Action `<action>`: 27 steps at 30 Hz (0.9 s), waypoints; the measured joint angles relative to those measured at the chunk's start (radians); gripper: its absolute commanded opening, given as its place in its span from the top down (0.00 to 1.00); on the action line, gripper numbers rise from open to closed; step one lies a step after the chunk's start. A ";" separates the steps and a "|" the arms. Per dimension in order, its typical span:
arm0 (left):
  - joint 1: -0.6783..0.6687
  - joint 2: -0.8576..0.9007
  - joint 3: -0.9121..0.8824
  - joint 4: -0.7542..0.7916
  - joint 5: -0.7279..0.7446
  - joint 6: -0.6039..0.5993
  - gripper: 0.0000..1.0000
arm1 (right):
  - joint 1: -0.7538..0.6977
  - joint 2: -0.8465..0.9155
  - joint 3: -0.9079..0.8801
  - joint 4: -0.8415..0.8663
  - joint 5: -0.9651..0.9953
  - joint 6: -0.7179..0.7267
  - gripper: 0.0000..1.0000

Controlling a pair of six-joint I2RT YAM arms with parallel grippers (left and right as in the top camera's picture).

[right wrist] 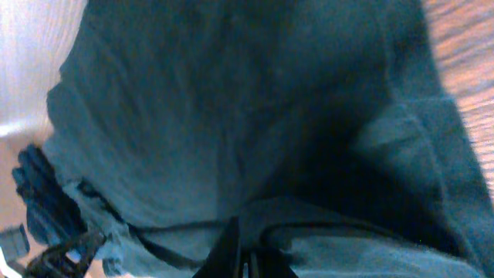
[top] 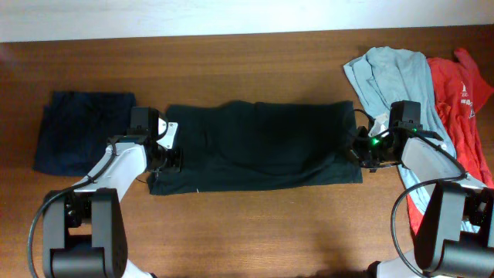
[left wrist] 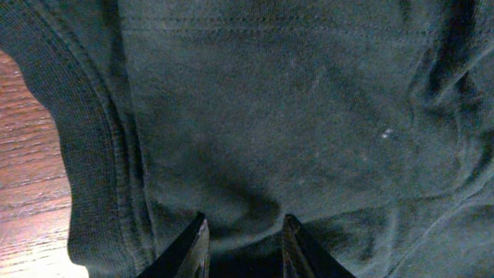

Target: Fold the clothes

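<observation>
Clothes on this table [top: 247, 62] number four, and both arms work on the black garment [top: 262, 143]. The left gripper [left wrist: 243, 251] stands partly closed, its two fingers [left wrist: 194, 249] apart at the dark cloth. Just left of the fingers runs a thick ribbed edge of the garment, and beyond it bare wood shows. A tiny pale speck sits on the cloth further out to the right. From overhead, this gripper [top: 166, 158] sits at the garment's left end.

The right gripper [right wrist: 243, 259] is pressed fully together, with a thin edge of the same cloth pinched at its tips; the fabric spreads away from it in soft creases. Overhead, it [top: 361, 150] sits at the garment's right end.

Between the two, the black garment lies flat as a wide band across the middle of the table. A navy garment [top: 81, 131] lies folded at the far left, apart from it. At the right, a pale blue-grey garment [top: 394, 77] lies crumpled, partly over a red garment [top: 463, 108].
</observation>
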 measured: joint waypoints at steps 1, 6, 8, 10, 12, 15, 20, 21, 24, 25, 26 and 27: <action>0.000 0.000 0.000 0.001 0.000 0.000 0.69 | 0.000 0.000 0.000 -0.007 0.016 0.009 0.96; 0.000 0.000 0.000 -0.004 0.000 0.000 0.69 | 0.000 0.000 0.000 -0.062 0.158 0.066 0.96; 0.000 0.000 0.000 -0.004 0.000 0.000 0.69 | 0.000 0.000 0.000 -0.064 0.181 0.074 0.96; 0.000 0.000 0.000 -0.004 0.000 0.000 0.68 | 0.000 0.000 0.000 -0.069 0.196 0.079 0.96; 0.000 0.000 0.000 -0.006 0.000 0.000 0.69 | 0.000 0.000 0.000 -0.078 0.219 0.106 0.96; 0.000 0.000 0.000 -0.007 0.000 0.000 0.69 | 0.000 0.000 0.000 -0.076 0.229 0.132 0.96; 0.000 0.000 0.015 -0.003 0.046 0.027 0.68 | 0.000 0.000 0.000 -0.072 0.218 0.131 0.96; 0.000 0.000 0.025 -0.003 0.071 0.039 0.68 | 0.000 0.000 0.000 -0.061 0.202 0.126 0.96; -0.008 0.000 0.053 0.006 0.139 0.080 0.68 | 0.000 0.000 0.000 0.001 0.122 0.090 0.96; -0.015 0.000 0.055 0.011 0.148 0.095 0.68 | 0.000 0.000 0.000 0.028 0.087 0.073 0.96; -0.028 0.000 0.055 0.021 0.156 0.111 0.68 | 0.000 0.000 0.000 0.046 0.061 0.063 0.96; -0.045 0.000 0.055 0.052 0.165 0.129 0.67 | 0.000 0.000 0.000 0.059 0.046 0.057 0.96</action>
